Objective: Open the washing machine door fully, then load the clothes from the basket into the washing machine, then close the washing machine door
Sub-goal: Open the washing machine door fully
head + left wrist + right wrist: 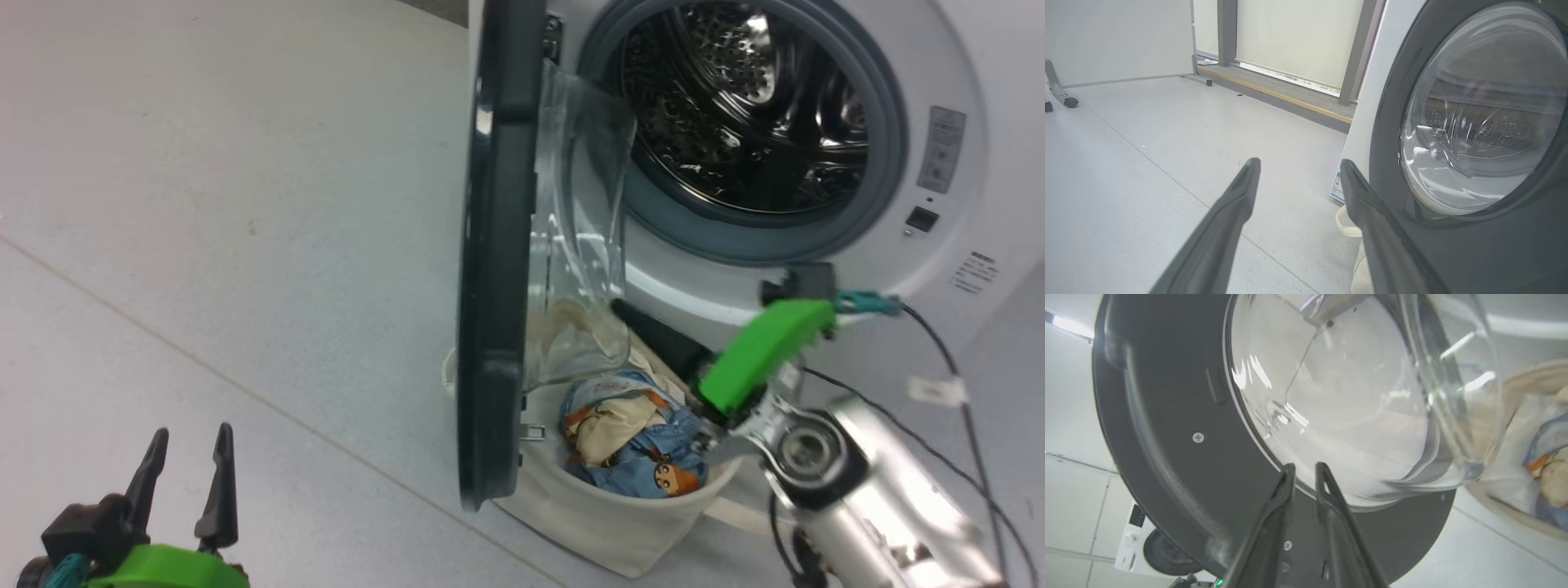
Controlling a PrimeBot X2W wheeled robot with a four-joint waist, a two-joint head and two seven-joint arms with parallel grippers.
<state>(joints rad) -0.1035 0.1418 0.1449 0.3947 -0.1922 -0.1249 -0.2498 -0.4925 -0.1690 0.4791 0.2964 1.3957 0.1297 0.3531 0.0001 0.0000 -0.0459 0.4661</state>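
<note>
The washing machine [971,57] has its steel drum [751,106] exposed. The washing machine door [490,245] stands open, edge-on in the head view, its glass bowl [580,229] facing the drum. Below it sits the cream basket [604,523] holding the blue bear-print clothes [633,437] and a cream piece. My right gripper [618,306] reaches over the basket, tips at the bowl's lower edge. In the right wrist view that gripper [1304,471] is shut with only a narrow slit, against the door's inner rim [1167,416]. My left gripper [189,441] is open, low at the left, just outside the door [1392,122].
Grey tiled floor [204,245] spreads left of the door. A wheeled frame [1061,98] and a window wall with a low sill [1278,96] stand beyond. A black cable [963,384] trails from my right wrist. Another white machine [1135,539] shows past the door.
</note>
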